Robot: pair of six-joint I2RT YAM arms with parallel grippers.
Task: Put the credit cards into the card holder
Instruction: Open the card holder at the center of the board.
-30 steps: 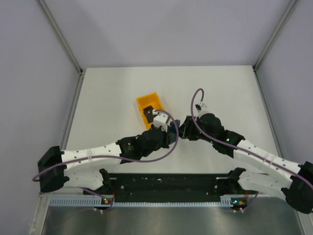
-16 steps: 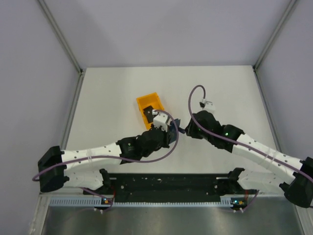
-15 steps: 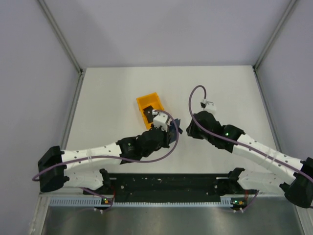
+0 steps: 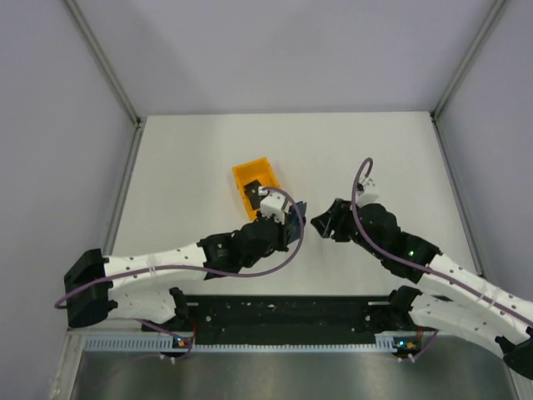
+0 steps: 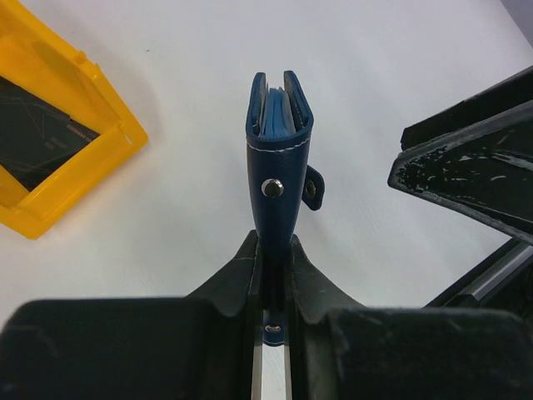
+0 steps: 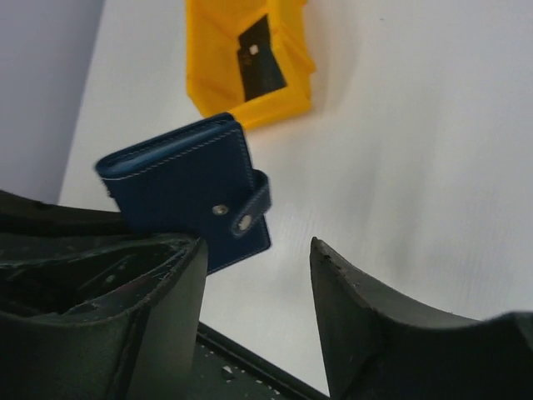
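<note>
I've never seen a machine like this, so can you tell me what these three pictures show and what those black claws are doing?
It is a robot with two arms on a white table. One picture looks down from above. The other two come from small cameras on each wrist, so you see the claws close up. The left gripper is shut on a blue card holder, folded closed. The right gripper is open and empty, just beside it. An orange bin sits on the table with a black credit card inside.
</note>
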